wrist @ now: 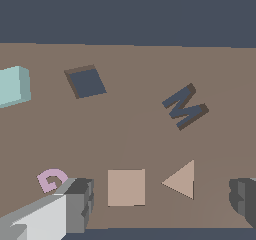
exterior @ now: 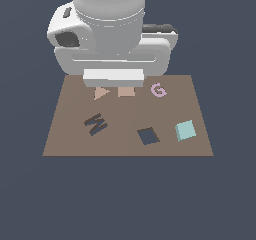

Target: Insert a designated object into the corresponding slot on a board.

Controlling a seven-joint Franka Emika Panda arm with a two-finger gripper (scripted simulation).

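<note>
Block: we see the pale teal block point(exterior: 185, 130) sitting on the board point(exterior: 70, 144) toward the exterior view's right, just beside the square hole point(exterior: 148, 136) but not in it.
Hole: we find it dark, empty, and turned slightly like a diamond, so we judge the block will need matching rotation.
Jaws: our gripper point(wrist: 160, 199) hovers over the tan square point(wrist: 126, 187) and tan triangle point(wrist: 181, 180), well apart from the block; the jaws stand wide and hold nothing.
Other shapes: pink G point(exterior: 158, 89) and dark M cutout point(exterior: 95, 124) are not ours to handle.
Surface: flat brown board on a plain dark blue-grey floor; no walls or furniture show.
Progress: we judge the grasp not yet begun.
</note>
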